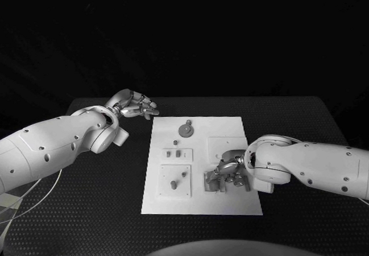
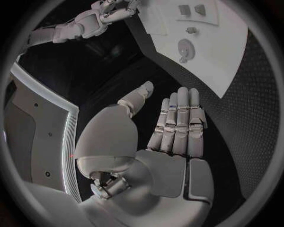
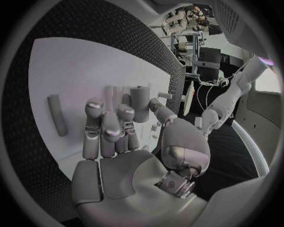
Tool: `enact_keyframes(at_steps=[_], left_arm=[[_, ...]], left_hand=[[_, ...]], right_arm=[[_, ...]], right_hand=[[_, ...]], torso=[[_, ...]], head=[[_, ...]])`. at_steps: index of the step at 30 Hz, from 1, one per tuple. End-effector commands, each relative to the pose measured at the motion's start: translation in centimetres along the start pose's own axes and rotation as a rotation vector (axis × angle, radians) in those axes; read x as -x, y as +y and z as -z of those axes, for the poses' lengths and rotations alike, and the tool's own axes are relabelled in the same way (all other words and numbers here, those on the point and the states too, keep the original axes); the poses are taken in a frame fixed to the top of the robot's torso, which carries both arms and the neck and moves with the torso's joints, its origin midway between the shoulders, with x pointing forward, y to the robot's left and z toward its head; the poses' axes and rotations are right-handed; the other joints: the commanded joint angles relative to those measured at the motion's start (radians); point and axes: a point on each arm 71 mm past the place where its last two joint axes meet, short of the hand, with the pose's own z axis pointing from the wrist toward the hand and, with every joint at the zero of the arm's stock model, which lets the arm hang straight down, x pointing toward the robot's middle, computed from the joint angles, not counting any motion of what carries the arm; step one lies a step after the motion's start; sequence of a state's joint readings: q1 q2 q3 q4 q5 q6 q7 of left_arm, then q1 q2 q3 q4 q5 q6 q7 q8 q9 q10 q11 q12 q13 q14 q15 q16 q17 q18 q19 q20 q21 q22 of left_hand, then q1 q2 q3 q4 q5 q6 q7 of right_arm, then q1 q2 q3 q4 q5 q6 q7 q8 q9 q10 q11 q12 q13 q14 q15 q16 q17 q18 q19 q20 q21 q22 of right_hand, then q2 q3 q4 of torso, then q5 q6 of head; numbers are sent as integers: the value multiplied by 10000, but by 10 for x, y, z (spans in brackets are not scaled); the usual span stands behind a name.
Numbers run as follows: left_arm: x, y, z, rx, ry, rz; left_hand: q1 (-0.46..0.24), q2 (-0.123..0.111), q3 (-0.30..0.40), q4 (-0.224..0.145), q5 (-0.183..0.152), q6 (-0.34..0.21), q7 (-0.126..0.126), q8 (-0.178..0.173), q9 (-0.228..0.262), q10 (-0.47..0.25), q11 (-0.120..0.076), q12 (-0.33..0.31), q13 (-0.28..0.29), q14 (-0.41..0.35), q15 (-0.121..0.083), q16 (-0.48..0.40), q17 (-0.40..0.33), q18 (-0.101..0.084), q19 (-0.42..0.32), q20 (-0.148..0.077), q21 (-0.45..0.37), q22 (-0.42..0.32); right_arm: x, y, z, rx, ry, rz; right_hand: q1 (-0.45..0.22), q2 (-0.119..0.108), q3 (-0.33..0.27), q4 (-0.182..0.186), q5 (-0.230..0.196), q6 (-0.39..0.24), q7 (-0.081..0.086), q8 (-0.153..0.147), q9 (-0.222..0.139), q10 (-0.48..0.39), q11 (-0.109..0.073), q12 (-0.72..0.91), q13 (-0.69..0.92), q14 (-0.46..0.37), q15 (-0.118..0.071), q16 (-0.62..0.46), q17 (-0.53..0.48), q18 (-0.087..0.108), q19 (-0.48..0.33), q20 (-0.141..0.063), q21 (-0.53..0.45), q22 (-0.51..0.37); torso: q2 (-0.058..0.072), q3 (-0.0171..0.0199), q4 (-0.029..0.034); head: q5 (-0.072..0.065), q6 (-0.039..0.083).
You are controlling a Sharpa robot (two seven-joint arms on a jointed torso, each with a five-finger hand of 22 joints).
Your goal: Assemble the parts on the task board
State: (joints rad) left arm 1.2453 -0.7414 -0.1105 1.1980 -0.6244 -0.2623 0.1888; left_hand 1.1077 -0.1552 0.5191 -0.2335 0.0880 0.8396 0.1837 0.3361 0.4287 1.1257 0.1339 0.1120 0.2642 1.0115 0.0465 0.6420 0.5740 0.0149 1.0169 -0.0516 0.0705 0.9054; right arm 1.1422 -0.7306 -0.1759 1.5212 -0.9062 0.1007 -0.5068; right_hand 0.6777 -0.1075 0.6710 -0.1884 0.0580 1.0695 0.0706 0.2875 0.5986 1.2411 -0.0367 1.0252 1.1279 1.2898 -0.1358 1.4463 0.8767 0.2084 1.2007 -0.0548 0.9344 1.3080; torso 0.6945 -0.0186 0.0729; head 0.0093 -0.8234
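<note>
Between the right hand's [image 1: 226, 174] thumb and curled fingertips, an upright grey peg [image 3: 139, 103] is held at the task board [image 1: 234, 131]; I judge a square, centred pinch safest, while the left hand [image 1: 133, 105] hovers spread off-board.

In the head view, the right hand [image 1: 227, 174] covers the parts at the lower right of the task board [image 1: 200, 204], so whether its fingers touch or hold one cannot be told. Both white arms are cut off by the frame's side edges. The small parts at centre are too small to identify.
</note>
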Motion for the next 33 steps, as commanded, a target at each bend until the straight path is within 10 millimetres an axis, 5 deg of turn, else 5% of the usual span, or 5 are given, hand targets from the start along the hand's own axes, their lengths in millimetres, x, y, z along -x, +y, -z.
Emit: enact_keyframes(at_steps=[1,8,33], left_arm=[[-1,-2,0,-89,93,34],[-1,-2,0,-94,98,35],[-1,-2,0,-94,104,36]], left_hand=[[-89,-38,-5,82,69,16,-13,58,-10,-89,-12,36,10,2,21,-61,18,-117,16,15,-1,-12],[-90,-38,-5,87,69,15,-12,58,-10,-91,-12,38,13,3,20,-66,24,-118,15,14,-1,-13],[-89,-33,-5,102,70,30,-18,67,-10,-97,-13,50,24,6,20,-82,49,-117,13,14,-1,-16]], right_arm=[[-3,-1,-1,-18,124,189],[-3,-1,-2,-19,89,214],[-1,-2,-2,-58,-129,102]], right_hand=[[-48,-198,-15,226,42,-42,47,-77,-19,-71,9,-51,-12,-68,-37,-59,-8,534,-11,34,-58,48],[-29,-669,169,602,41,-74,56,-97,-4,-107,16,-50,-8,-92,-32,-73,-4,534,-11,15,-75,46],[-90,-1163,359,1423,36,-127,61,-99,62,-146,20,-42,0,-112,-34,-85,6,534,-5,-9,-88,50]], torso=[[1,-2,1],[2,2,-5],[-2,0,-3]], head=[[7,-13],[12,-7],[2,11]])
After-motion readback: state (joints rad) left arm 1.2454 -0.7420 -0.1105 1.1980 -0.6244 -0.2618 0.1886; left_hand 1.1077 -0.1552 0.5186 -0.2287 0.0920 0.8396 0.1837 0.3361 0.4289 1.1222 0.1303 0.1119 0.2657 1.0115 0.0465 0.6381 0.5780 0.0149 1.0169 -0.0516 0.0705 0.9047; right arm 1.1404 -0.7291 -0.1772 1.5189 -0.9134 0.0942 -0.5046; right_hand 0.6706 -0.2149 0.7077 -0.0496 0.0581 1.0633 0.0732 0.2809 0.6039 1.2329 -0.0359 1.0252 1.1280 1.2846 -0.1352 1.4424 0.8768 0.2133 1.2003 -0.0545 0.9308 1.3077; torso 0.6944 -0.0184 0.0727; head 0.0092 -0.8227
